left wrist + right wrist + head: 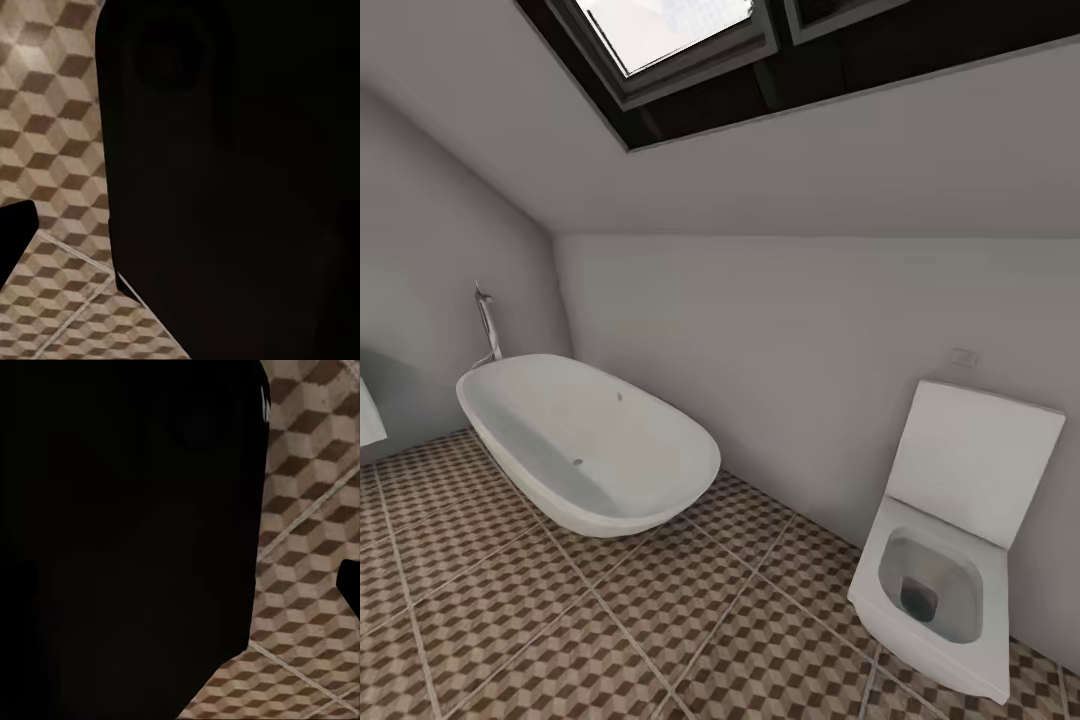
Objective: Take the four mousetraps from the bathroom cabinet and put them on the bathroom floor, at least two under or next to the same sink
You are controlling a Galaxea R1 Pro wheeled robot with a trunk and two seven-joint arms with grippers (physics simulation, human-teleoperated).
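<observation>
The mousetraps and the cabinet are out of view. The bathroom floor (590, 620), tiled in a brown, beige and white cube pattern, spreads across the lower head view. It also appears in the left wrist view (52, 135) and the right wrist view (307, 547), beside a large dark mass of the robot's own body. A small black piece sits at the edge of each wrist view. Neither view reveals whether the fingers are open or shut.
A white freestanding bathtub (590, 450) with a chrome tap (487, 325) stands at the left against the grey wall. A white toilet (950, 560) stands at the right. A white object's edge (368, 410) shows at far left. A skylight (670, 30) is overhead.
</observation>
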